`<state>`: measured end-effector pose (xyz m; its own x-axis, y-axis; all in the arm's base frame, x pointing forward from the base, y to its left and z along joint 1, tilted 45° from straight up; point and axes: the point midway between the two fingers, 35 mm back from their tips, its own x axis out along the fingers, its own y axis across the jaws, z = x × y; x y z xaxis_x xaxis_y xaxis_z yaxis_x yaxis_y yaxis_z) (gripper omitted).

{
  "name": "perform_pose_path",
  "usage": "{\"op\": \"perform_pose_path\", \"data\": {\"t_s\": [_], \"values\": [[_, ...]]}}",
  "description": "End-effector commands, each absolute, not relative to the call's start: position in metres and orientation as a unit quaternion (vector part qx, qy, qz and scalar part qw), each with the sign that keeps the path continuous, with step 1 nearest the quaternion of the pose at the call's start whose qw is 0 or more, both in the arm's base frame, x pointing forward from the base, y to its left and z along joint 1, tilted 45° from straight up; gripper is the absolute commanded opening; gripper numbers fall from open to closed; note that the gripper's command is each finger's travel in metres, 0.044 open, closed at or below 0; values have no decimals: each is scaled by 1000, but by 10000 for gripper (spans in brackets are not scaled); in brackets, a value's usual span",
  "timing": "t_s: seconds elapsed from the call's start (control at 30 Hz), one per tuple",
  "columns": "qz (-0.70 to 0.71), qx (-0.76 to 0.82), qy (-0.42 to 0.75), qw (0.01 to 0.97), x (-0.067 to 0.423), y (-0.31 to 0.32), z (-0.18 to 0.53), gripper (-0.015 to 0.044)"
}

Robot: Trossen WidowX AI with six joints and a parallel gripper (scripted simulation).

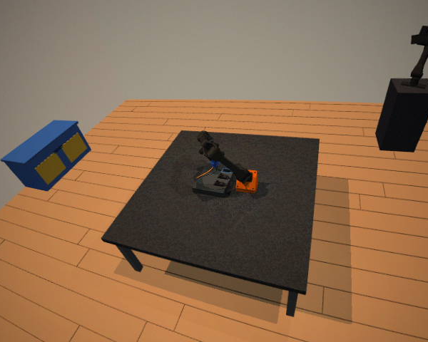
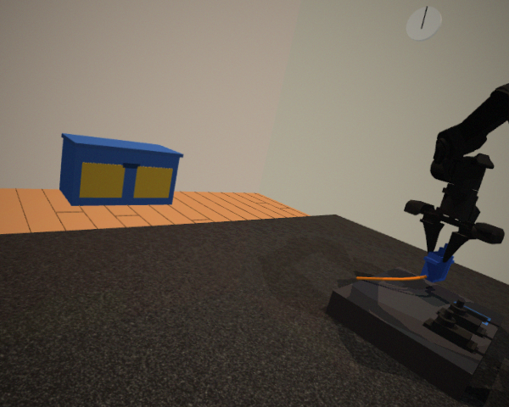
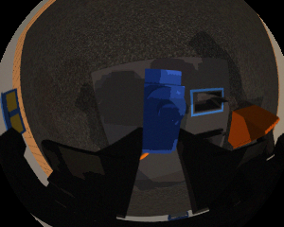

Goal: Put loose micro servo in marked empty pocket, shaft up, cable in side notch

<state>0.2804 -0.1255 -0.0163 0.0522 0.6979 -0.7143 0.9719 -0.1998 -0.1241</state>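
Observation:
My gripper (image 1: 212, 159) (image 2: 441, 253) (image 3: 160, 132) is shut on the blue micro servo (image 1: 213, 163) (image 2: 437, 267) (image 3: 163, 110) and holds it just above the dark deck (image 1: 206, 184) (image 2: 390, 315) (image 3: 117, 108), near the deck's far edge. The servo's orange cable (image 1: 205, 172) (image 2: 390, 277) sticks out sideways over the deck. The marked pocket, outlined in light blue (image 1: 226, 170) (image 2: 472, 311) (image 3: 193, 102), lies off to one side of the servo, toward the arm's base. It looks empty. Two dark servos (image 1: 221, 179) (image 2: 454, 323) sit in the deck beside it.
The arm's orange base (image 1: 248, 181) (image 3: 251, 125) stands right next to the deck on the black table (image 1: 221, 235) (image 2: 158, 315). A blue cabinet (image 1: 46, 154) (image 2: 119, 170) and a black pedestal (image 1: 406, 114) stand on the floor, away from the table.

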Motion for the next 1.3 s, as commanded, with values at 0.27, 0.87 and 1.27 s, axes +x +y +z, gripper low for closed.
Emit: {"op": "perform_pose_path", "data": {"t_s": [0.27, 0.87, 1.27], "values": [[-210, 639, 656, 342, 280, -127, -16, 0], [1, 504, 689, 522, 280, -127, -16, 0], [143, 385, 674, 614, 280, -127, -16, 0]]}}
